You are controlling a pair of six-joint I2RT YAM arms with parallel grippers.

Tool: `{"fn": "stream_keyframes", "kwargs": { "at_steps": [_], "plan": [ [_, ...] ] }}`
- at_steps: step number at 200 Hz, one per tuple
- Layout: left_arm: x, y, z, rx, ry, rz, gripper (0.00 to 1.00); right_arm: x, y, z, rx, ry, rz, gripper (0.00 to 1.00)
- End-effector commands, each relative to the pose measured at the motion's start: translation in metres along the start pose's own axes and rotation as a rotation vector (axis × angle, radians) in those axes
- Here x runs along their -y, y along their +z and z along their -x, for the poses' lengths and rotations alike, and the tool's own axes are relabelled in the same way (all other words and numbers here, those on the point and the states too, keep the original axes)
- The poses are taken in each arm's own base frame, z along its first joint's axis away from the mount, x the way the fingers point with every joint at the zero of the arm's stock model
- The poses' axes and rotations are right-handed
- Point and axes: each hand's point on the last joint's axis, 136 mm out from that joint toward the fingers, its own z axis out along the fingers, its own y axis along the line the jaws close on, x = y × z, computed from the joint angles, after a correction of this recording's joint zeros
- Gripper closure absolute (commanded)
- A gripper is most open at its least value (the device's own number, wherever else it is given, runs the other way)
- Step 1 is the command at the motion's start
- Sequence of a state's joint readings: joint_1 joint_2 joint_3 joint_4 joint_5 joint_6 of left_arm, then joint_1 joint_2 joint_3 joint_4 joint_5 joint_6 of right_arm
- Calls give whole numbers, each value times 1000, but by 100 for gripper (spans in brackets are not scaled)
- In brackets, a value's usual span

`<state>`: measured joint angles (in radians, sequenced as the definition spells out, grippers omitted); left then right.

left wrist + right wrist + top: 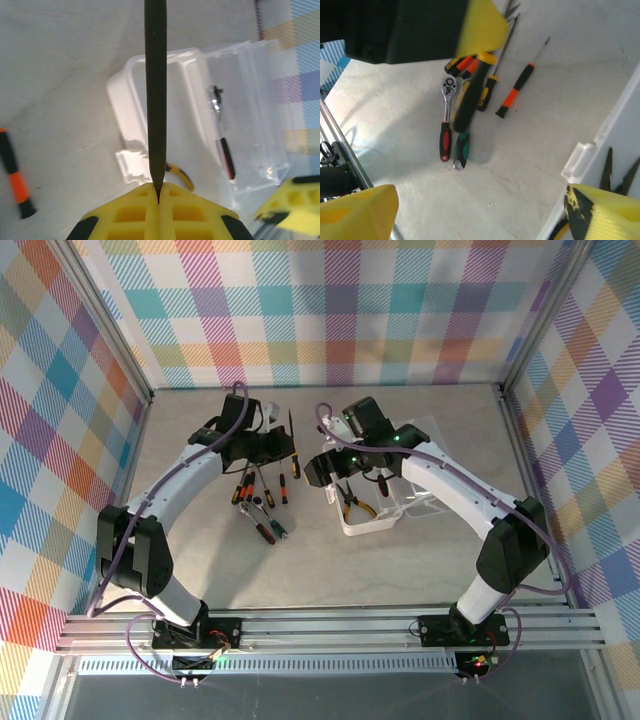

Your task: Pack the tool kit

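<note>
From above, the tool kit case point(368, 530) sits on the tabletop point(440, 560) right of centre. Its clear lid point(432, 465) is swung open toward the right wall. Yellow-handled pliers point(352, 502) lie in the tray, handles toward the arm bases. Left of the case, loose screwdrivers point(247, 485) and a ratchet point(263, 523) lie in a cluster. The left pincer point(275, 448) is above that cluster, and the right pincer point(322, 475) is at the case's left edge.

At the left wrist, the left pincer is clamped tight on the shaft of a screwdriver. The tool's long axis runs straight up the view, crossing the case. A second ratchet point(215, 97) shows at the lid; whether it lies in or under the lid I cannot tell.

At the right wrist, the right pincer's pads point(355, 215) stand wide apart with nothing between them. Below, the ratchet lies alongside a teal-handled tool point(461, 150), and an orange-and-black screwdriver point(516, 92) points up and right.
</note>
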<state>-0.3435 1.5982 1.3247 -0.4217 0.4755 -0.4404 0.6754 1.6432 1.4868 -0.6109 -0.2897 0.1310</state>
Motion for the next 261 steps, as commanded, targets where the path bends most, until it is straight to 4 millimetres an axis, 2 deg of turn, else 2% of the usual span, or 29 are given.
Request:
{"fn": "stream_keyframes", "kwargs": {
  "at_steps": [1, 39, 43, 62, 99, 129, 178, 200, 210, 224, 233, 249, 254, 261],
  "plan": [
    [31, 5, 10, 19, -13, -129, 100, -6, 12, 15, 78, 16, 34, 22],
    [43, 7, 4, 3, -18, -164, 100, 3, 22, 24, 99, 34, 2, 28],
    [49, 6, 9, 25, 0, -184, 100, 4, 23, 25, 100, 37, 1, 29],
    [54, 5, 8, 24, 4, -199, 100, 7, 29, 29, 104, 43, -5, 32],
    [56, 6, 5, 16, 9, -202, 100, 11, 36, 36, 112, 61, -16, 42],
    [55, 8, 1, 5, 8, -203, 100, 10, 34, 40, 128, 63, -21, 59],
    [50, 14, -5, -20, 17, -186, 100, 13, 31, 40, 124, 77, -46, 100],
    [41, 11, -6, -25, 48, -119, 100, 19, 23, 38, 115, 76, -80, 100],
    [28, 5, -3, -17, 70, -42, 81, 25, 15, 35, 106, 79, -97, 100],
    [7, -11, 9, 18, 85, 60, 47, 41, -1, 29, 94, 79, -150, 100],
    [-10, -23, 17, 41, 84, 122, 29, 55, -15, 23, 84, 83, -188, 100],
    [-41, -44, 28, 76, 62, 225, 10, 81, -40, 9, 52, 95, -255, 100],
    [-52, -51, 30, 84, 56, 267, 1, 88, -47, 3, 40, 93, -269, 100],
    [-68, -59, 31, 87, 49, 339, 0, 98, -57, -7, 16, 95, -297, 100]
  ]
}}
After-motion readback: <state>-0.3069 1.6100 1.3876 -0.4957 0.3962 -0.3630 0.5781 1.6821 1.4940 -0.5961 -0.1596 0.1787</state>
